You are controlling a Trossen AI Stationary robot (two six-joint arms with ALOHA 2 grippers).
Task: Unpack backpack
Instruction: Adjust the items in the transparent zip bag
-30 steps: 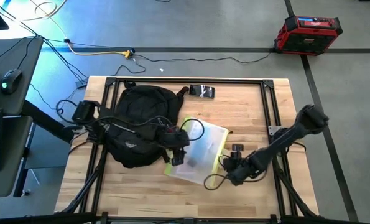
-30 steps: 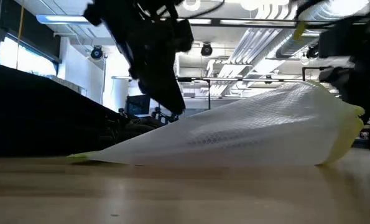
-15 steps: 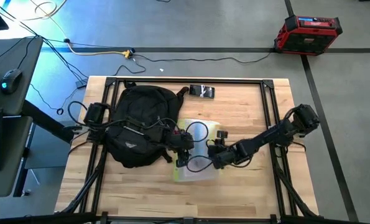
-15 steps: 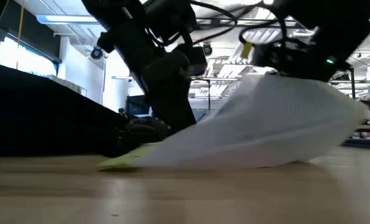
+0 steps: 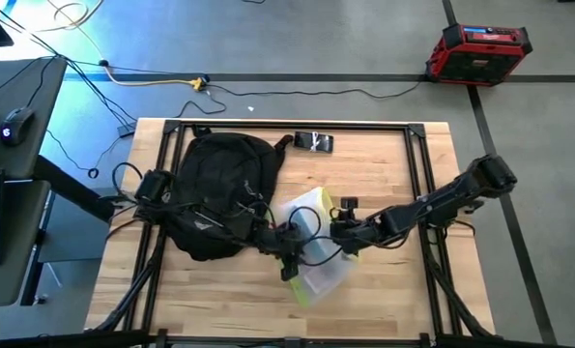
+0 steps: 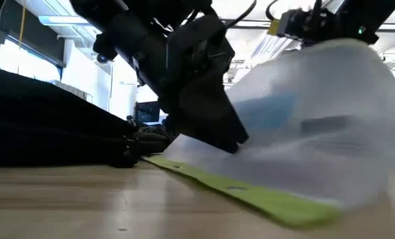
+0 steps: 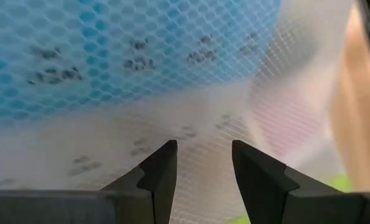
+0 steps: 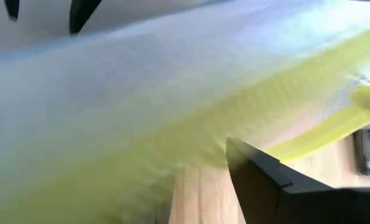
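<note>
The high view is evenly lit and sharp, with a blue cast on the floor at the left edge. In the low view, ceiling lights [image 6: 64, 20] glare behind the arms, which appear as dark silhouettes. The mesh pouch [image 6: 316, 139] is blurred there. The right wrist view is strongly blurred throughout.

We see the backpack [image 5: 219, 193] on the table's [image 5: 384, 290] left half, a mesh pouch [image 5: 316, 246] just right of it near the middle, and a small device [image 5: 314, 142] behind them.
</note>
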